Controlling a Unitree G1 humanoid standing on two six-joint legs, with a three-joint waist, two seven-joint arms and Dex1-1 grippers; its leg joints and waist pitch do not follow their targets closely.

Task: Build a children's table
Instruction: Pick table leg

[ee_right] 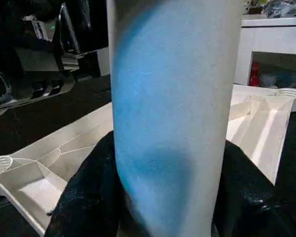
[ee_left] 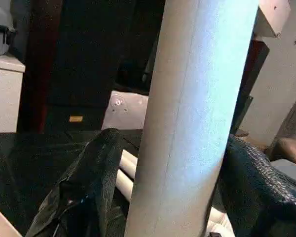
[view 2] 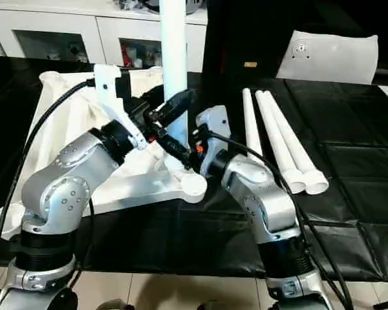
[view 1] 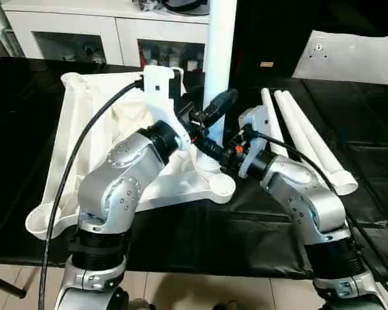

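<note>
Leg upright in corner socket, right hand clamped on it.

Right hand [view 2: 184,154] grips the standing leg [view 2: 173,58] low down, w/ black fingers [ee_right: 86,197] on either side of it, just above the near corner socket [view 2: 189,184] of the upturned tabletop [view 2: 64,129]. Left hand [view 2: 171,110] is around same leg a bit higher, fingers [ee_left: 84,187] still open on both sides of the shaft. Tabletop lies ribbed side up on the black table [view 2: 349,168], stretching away to the left of both hands. Three spare legs [view 2: 278,139] lie side by side on the table, right of the right hand, apart from it. Beyond the hands: white cabinets [view 2: 64,32] w/ glass doors; white panel [view 2: 330,55] leans at far right.
</note>
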